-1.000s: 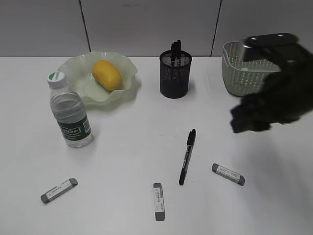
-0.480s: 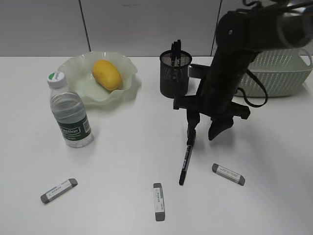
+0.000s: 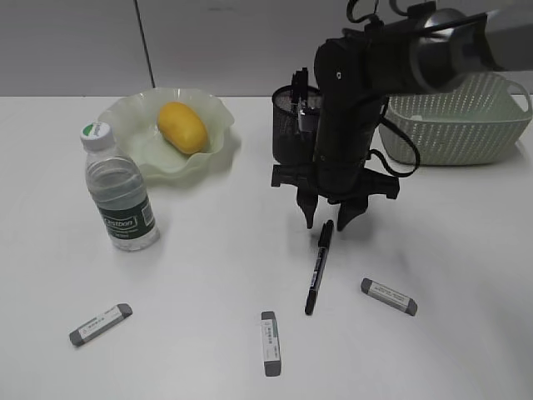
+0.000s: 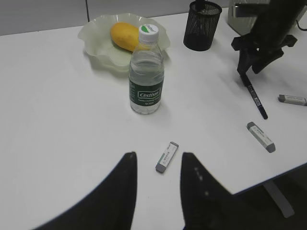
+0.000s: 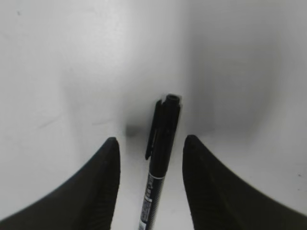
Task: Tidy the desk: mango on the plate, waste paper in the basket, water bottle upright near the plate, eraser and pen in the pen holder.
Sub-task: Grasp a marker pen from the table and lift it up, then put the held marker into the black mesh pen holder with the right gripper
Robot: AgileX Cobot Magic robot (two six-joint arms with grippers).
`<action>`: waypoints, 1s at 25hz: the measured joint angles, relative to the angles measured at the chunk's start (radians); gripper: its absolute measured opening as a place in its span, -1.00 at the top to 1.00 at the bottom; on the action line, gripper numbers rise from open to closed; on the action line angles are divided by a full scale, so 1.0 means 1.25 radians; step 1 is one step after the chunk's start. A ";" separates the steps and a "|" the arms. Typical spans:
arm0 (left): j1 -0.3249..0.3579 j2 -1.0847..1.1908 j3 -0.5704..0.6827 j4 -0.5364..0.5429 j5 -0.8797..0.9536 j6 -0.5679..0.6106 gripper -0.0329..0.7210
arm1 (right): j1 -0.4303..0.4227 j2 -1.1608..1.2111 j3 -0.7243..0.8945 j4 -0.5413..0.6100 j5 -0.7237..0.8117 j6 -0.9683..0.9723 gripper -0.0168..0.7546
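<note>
The black pen [image 3: 317, 271] lies on the white desk [image 3: 216, 275] in front of the black mesh pen holder [image 3: 293, 133], which holds dark pens. My right gripper [image 3: 327, 218] is open and points down over the pen's capped end; in the right wrist view the pen [image 5: 162, 153] lies between its fingers [image 5: 151, 140], untouched. Three grey-and-white erasers [image 3: 100, 323] [image 3: 271, 342] [image 3: 388, 297] lie along the front. The mango [image 3: 181, 127] sits in the ruffled plate [image 3: 117, 112]. The water bottle [image 3: 121, 193] stands upright beside it. My left gripper [image 4: 159, 155] is open and points ahead toward the left eraser [image 4: 167, 157]. The waste paper is out of view.
The sage-green basket [image 3: 466, 125] stands at the back right behind my right arm. The desk's front edge [image 4: 268, 172] runs close to the erasers in the left wrist view. A grey wall backs the desk.
My right arm has swung from the basket at the right to the middle of the desk and come down over the pen's capped end. Nothing on the desk has moved.
</note>
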 joint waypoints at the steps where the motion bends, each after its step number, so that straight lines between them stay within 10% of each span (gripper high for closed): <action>1: 0.000 0.000 0.000 0.000 0.000 0.000 0.29 | 0.000 0.008 0.000 0.003 -0.002 0.002 0.05; 7: 0.000 0.000 0.000 0.000 0.000 0.000 0.29 | 0.003 0.049 -0.004 0.022 -0.008 0.007 0.09; 12: 0.000 0.000 0.000 0.001 0.000 0.000 0.29 | 0.003 0.049 -0.005 0.022 -0.009 0.004 0.62; 18: 0.000 0.000 0.000 0.001 0.000 0.000 0.29 | 0.003 -0.013 -0.005 -0.009 -0.056 -0.114 0.62; 25: 0.000 0.000 0.000 0.001 0.000 0.000 0.29 | -0.011 -0.304 0.131 -0.372 -0.608 -0.118 0.62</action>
